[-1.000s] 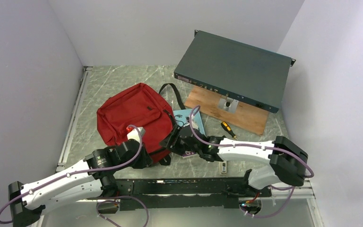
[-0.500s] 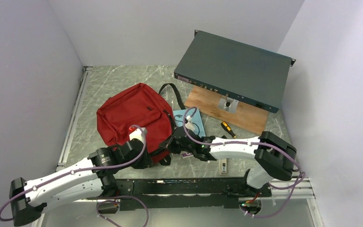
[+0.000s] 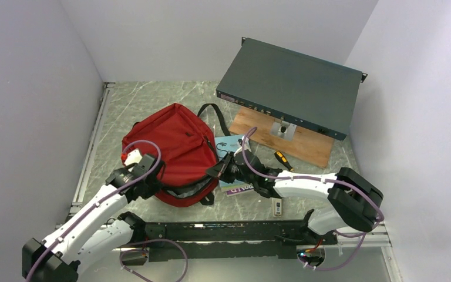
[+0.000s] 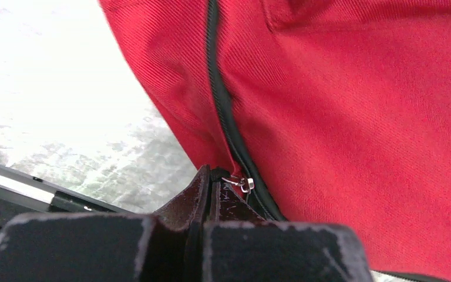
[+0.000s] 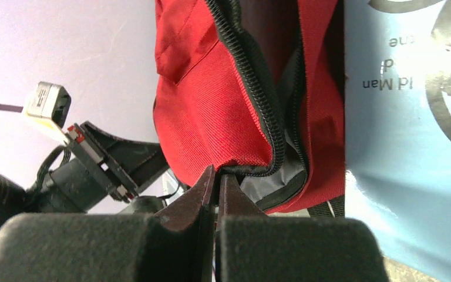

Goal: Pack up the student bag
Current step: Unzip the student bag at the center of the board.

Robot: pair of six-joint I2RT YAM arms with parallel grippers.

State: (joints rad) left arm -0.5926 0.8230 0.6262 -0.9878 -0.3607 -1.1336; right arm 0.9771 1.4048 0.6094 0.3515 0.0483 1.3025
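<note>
Grey stone-look table (image 3: 147, 100) sat between plain white walls. On the left side, the left gripper (image 4: 210, 179) reached in low to the near left corner of the student bag (image 3: 173, 141). On my left wrist camera its 2 fingers were pressed tight together, and the small metal zip pull (image 4: 243, 184) was pinched at their tips. A black zip ran up the red cloth from that spot.

The bag lay flat on the table, left of the middle, between the 2 grippers, with its near edge close to the arm bases. Its mouth gaped along that near edge, and I saw grey lining inside. A black strap curled out at the far side.

The right gripper (image 5: 216, 182) came in from the right. Its 2 fingers were squeezed together on the red edge of the bag, right by the open zip teeth.

A light blue booklet (image 3: 235, 147) lay just beside the bag on the right, partly under the right arm. Further right, a small screwdriver (image 3: 283, 160) with a yellow and black handle lay on the table. Near it was a wooden board (image 3: 305, 144). A dark teal metal box (image 3: 288, 85) sat over the far part of the board, close to the right wall.
</note>
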